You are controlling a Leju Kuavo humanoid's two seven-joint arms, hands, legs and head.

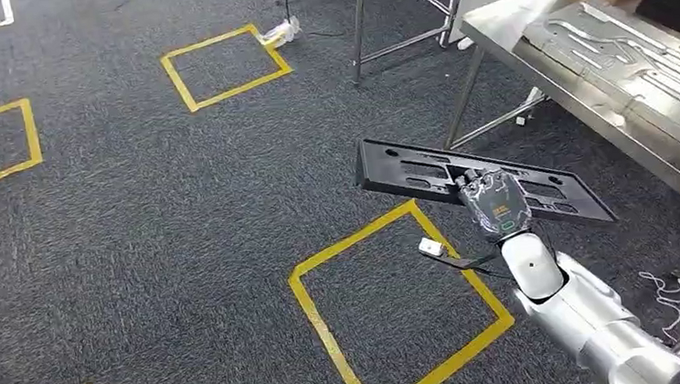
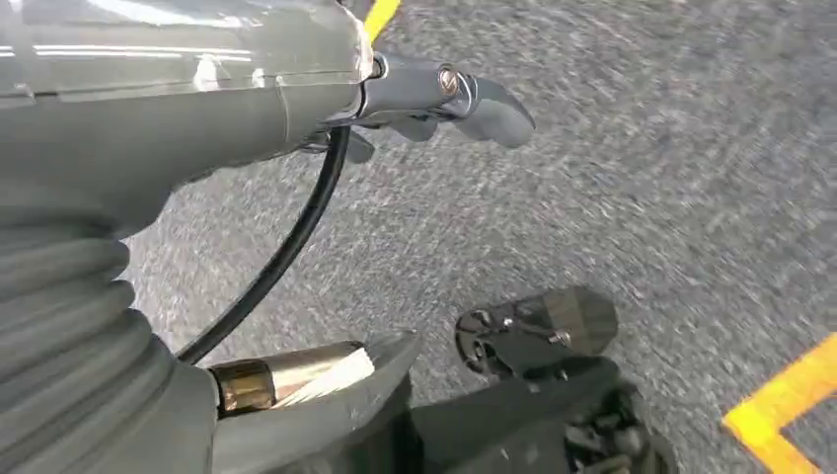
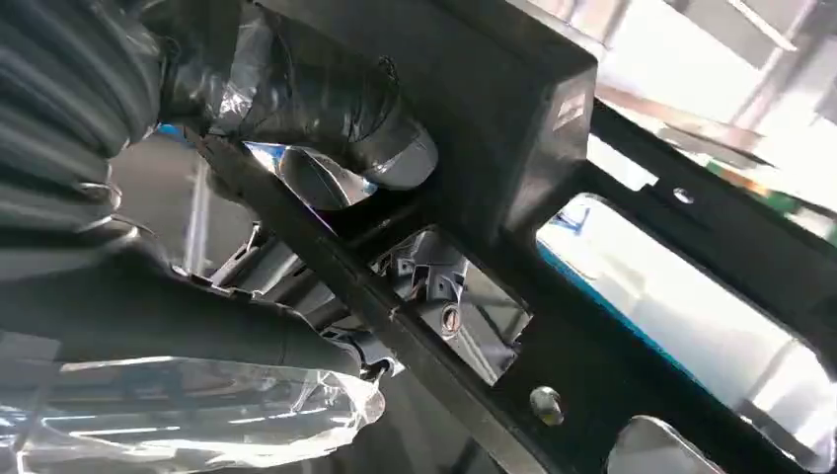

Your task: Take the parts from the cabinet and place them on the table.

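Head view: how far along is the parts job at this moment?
Looks done: flat metal parts already lie on the steel table. In hand: the right hand grips a long black plastic part over the carpet, short of the table. The left hand hangs with nothing in it. Left: setting this part on the table.

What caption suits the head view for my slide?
Right hand carries a long black part over the carpet, near the steel table.
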